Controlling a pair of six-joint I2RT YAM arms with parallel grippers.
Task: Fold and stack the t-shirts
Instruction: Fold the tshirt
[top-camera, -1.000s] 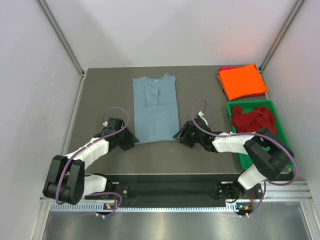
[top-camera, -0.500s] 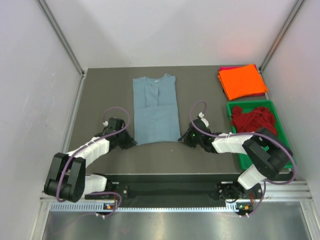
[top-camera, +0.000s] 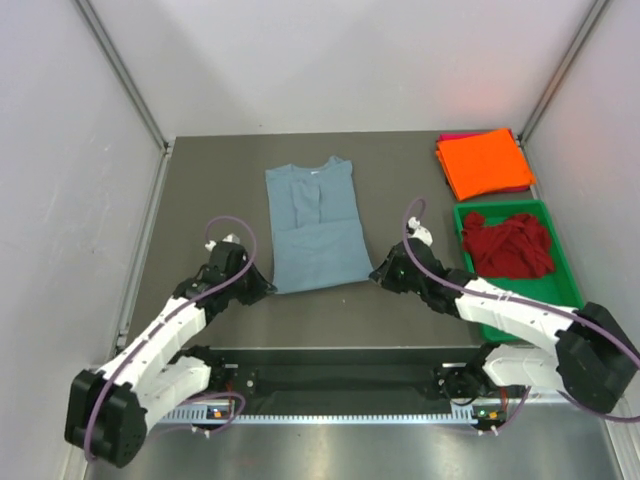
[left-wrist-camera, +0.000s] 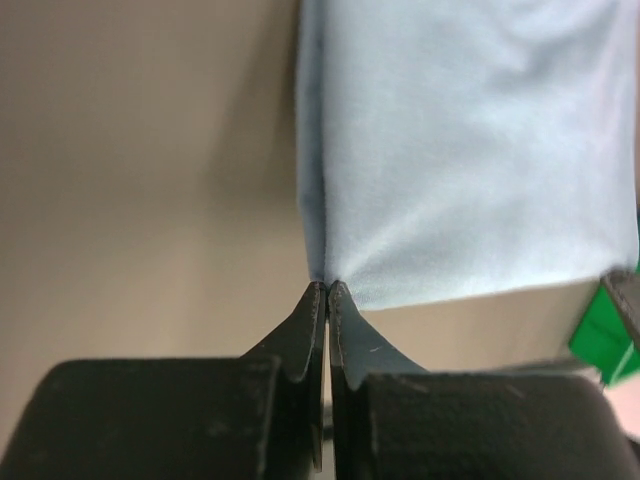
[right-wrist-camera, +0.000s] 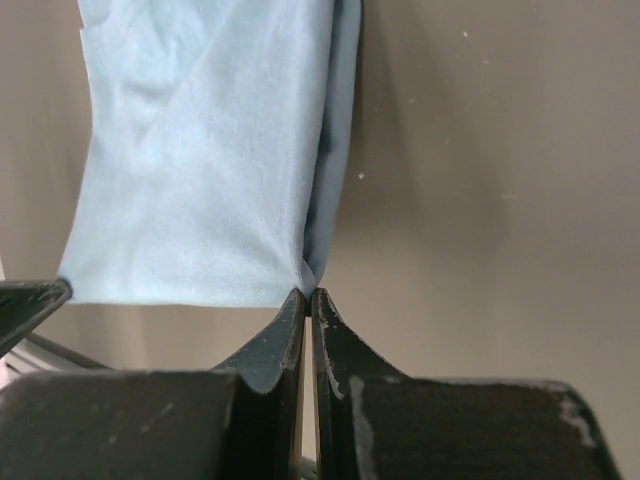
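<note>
One red t-shirt (top-camera: 508, 243), apparently, in green tray (top-camera: 563, 272)

spread shirt (top-camera: 315, 225) lies flat mid-bench (top-camera: 210, 200), collar to the far side, hem toward the arm bases. left end effector (top-camera: 268, 290) pinches the hem's left corner, right end effector (top-camera: 376, 274) its right corner. far-right corner: top folded shirt (top-camera: 485, 162) on lower folded shirt (top-camera: 452, 136). tray (top-camera: 570, 290) just in front of that stack, bunched shirt (top-camera: 508, 245) inside.
</note>
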